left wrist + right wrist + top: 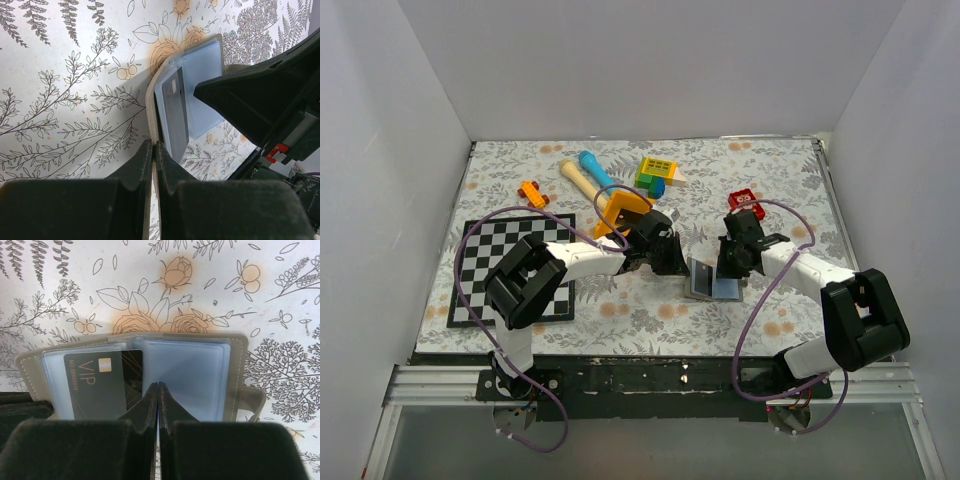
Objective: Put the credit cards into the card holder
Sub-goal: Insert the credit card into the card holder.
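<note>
Floral desk (620, 320) bears the open wallet (200, 370) at its middle between both arms, left hand (154, 146) clenched on the grey cover's edge, right hand (158, 386) clenched shut over its middle, a black card (95, 385) partly inside the left pocket

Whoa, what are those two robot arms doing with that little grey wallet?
They're tucking a card away. The left gripper is pinched shut on the edge of the open grey wallet, holding it in place. The right gripper is closed at the edge of a black card, which looks partly slid into one of the wallet's clear pockets.
</note>
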Controlling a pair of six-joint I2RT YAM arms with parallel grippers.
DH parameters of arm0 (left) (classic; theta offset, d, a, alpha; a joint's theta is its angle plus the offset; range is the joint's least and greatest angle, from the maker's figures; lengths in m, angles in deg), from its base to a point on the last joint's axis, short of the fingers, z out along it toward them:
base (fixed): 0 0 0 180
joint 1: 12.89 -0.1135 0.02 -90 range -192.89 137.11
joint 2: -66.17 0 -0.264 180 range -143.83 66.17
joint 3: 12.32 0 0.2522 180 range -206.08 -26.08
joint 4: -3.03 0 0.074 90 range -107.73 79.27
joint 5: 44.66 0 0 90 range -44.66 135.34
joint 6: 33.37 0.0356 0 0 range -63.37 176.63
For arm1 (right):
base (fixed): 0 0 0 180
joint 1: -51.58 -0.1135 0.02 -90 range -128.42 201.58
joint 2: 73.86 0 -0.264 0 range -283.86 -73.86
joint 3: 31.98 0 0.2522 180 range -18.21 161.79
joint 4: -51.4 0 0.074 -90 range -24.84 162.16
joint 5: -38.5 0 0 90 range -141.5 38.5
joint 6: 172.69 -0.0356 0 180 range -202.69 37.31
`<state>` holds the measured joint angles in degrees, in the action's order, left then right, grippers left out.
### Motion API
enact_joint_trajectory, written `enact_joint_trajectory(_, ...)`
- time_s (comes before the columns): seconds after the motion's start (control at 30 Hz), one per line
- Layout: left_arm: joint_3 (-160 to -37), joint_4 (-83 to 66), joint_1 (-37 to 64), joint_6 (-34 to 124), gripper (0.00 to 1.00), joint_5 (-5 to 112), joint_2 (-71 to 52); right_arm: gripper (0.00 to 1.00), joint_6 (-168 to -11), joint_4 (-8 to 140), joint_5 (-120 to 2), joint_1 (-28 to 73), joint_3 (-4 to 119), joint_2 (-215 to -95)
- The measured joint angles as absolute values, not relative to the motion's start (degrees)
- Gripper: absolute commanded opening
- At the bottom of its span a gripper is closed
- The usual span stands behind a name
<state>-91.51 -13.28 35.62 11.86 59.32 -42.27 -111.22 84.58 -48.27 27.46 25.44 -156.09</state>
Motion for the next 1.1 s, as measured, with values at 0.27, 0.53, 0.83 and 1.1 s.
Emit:
enact_joint_trajectory(0.27, -91.5, -13.3, 35.6, 11.9, 0.00, 59.3, -42.3, 0.01, -111.1, 84.3, -49.3, 27.4, 25.5, -157.7)
enact_joint_trajectory(0.53, -91.5, -13.6, 35.6, 12.3, 0.00, 58.9, -43.6, 0.01, -111.2, 82.1, -52.1, 27.5, 25.5, -158.5)
enact_joint_trajectory(0.83, -91.5, -13.2, 35.6, 12.3, 0.00, 58.7, -45.9, 0.01, -111.2, 79.2, -56.2, 27.4, 24.7, -158.7)
enact_joint_trajectory(1.1, -91.5, -13.3, 35.6, 12.3, 0.00, 58.7, -45.9, 0.01, -111.2, 78.2, -57.6, 27.4, 24.3, -159.2)
